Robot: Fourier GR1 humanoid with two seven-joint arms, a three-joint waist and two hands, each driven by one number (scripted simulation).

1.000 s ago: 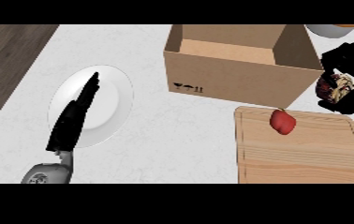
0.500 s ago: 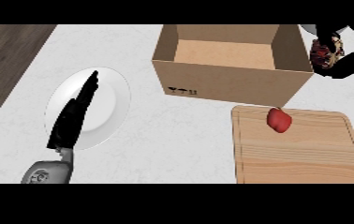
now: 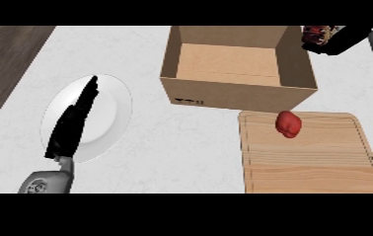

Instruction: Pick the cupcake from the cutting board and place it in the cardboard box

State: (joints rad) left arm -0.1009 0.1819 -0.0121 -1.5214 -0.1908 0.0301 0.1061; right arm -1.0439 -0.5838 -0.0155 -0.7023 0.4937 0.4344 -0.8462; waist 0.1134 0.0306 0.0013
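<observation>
- Box (image 3: pixel 241 72): plain brown cardboard, rectangular, open at the top, flat tan floor with nothing lying on it; small black print marks low on its near wall. It serves as the landmark below.
- Board (image 3: pixel 306 156): pale wood with straight grain and a shallow groove round its edge, rounded corners. It lies flat just in front of the box's right half, its far edge close to the box's near wall.
- Red object (image 3: pixel 288 124): small, smooth, lumpy, matte red. It sits on the board's far edge, just in front of the box's right corner.
- Right hand (image 3: pixel 336 38): black, at the box's far right corner, outside its right wall. Its fingers are curled round the cupcake (image 3: pixel 316 33), of which only a dark, reddish-speckled part shows at the hand's left side. The cupcake is held off the board, beside the box and not inside it.
- Plate (image 3: pixel 109 101): white, glossy, round, lying well left of the box on the speckled white counter (image 3: pixel 182 151).
- Left hand (image 3: pixel 73 121): black, fingers straight and together, stretched flat over the plate, pointing away; holding nothing. Its grey forearm (image 3: pixel 47 180) enters from the lower edge.
- Dark wood strip (image 3: pixel 18 52): far left of the box, beyond the counter's edge.
</observation>
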